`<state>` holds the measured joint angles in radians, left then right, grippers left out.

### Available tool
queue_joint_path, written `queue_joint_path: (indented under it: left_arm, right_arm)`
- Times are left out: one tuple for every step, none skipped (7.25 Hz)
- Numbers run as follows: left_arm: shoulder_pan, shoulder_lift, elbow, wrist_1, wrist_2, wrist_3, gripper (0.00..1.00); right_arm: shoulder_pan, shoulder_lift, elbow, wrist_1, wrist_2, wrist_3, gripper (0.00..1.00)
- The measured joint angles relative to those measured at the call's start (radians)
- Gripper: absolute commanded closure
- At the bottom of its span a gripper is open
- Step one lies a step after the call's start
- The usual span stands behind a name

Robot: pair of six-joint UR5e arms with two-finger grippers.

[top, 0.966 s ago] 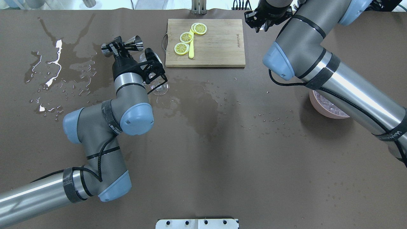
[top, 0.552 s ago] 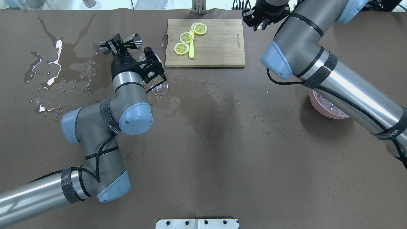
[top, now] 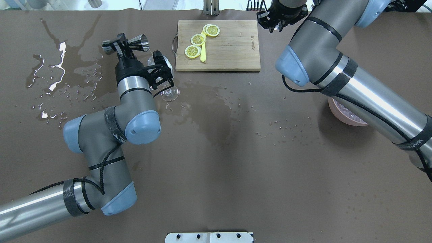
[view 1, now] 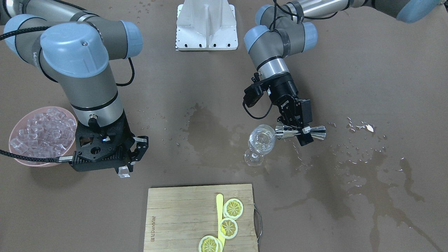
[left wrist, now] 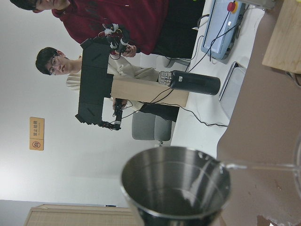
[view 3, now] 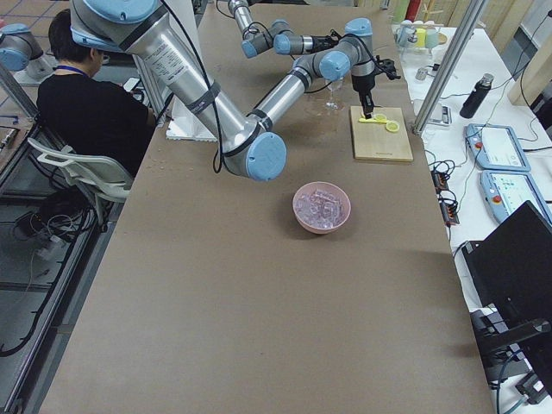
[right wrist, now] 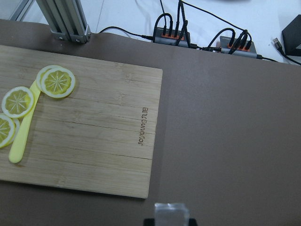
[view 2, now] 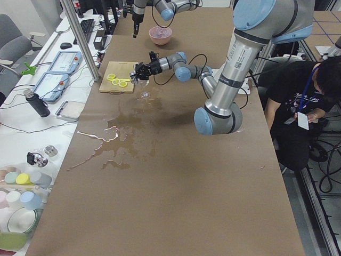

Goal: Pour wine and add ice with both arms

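Pour apparently nearly done: left gripper [view 1: 300, 130] clamps a tipped steel jigger [view 1: 316, 132] at the stemmed wine glass [view 1: 253, 160] holding clear wine [view 1: 260, 141]; right gripper [view 1: 125, 168] grips one glassy ice cube [right wrist: 171, 213], undelivered.

Long table [view 2: 176, 202] under a dull brown cover, filling most of the left-end view. White side bench [view 2: 32, 114] along its nine o'clock edge, with two blue-rimmed tablets [view 2: 52, 85] and a black bottle [view 2: 36, 102]. Aluminium post [view 2: 80, 40] rising between ten and eleven o'clock, grey office chair [view 2: 13, 45] beyond at ten. Pale tiled floor [view 2: 325, 10] at two o'clock.

From the right end, a light mesh chair [view 3: 82, 177] at nine o'clock, cables [view 3: 39, 233] on the grey floor beneath, a dark screen [view 3: 509, 259] low at three.

Power strips [right wrist: 171, 34] at twelve o'clock in the right wrist view. Plain white wall [left wrist: 61, 150] with a small yellow sign [left wrist: 36, 133] at nine o'clock in the left wrist view.

Even, bright light, soft shadows.
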<state>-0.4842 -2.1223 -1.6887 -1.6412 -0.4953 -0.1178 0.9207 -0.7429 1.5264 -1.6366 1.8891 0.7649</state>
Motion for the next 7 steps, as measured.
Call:
queue_joint_path:
  left_arm:
    - [0.001, -0.001, -0.012, -0.006, -0.001, -0.003, 0.82]
    - [0.003, -0.001, -0.035, -0.013, -0.007, -0.02, 0.82]
    - [0.003, 0.0, -0.055, -0.022, -0.022, -0.049, 0.82]
    - [0.004, 0.006, -0.065, -0.048, -0.041, -0.073, 0.82]
    - [0.003, 0.028, -0.074, -0.105, -0.06, -0.084, 0.82]
    - [-0.001, 0.064, -0.085, -0.187, -0.082, -0.089, 0.82]
    - [-0.01, 0.11, -0.094, -0.284, -0.114, -0.091, 0.82]
  right_arm:
    - [0.0, -0.002, 0.0, -0.001, -0.001, 0.0, 1.0]
    - [0.001, -0.003, 0.002, -0.002, -0.001, 0.002, 1.0]
    - [0.002, -0.005, 0.004, -0.004, -0.001, 0.006, 1.0]
    - [0.002, -0.006, 0.005, -0.005, -0.001, 0.008, 1.0]
    - [0.003, -0.006, 0.006, -0.006, -0.001, 0.01, 1.0]
    - [0.002, -0.004, 0.006, -0.007, -0.002, 0.013, 1.0]
    - [-0.003, -0.001, 0.006, -0.008, -0.012, 0.018, 1.0]
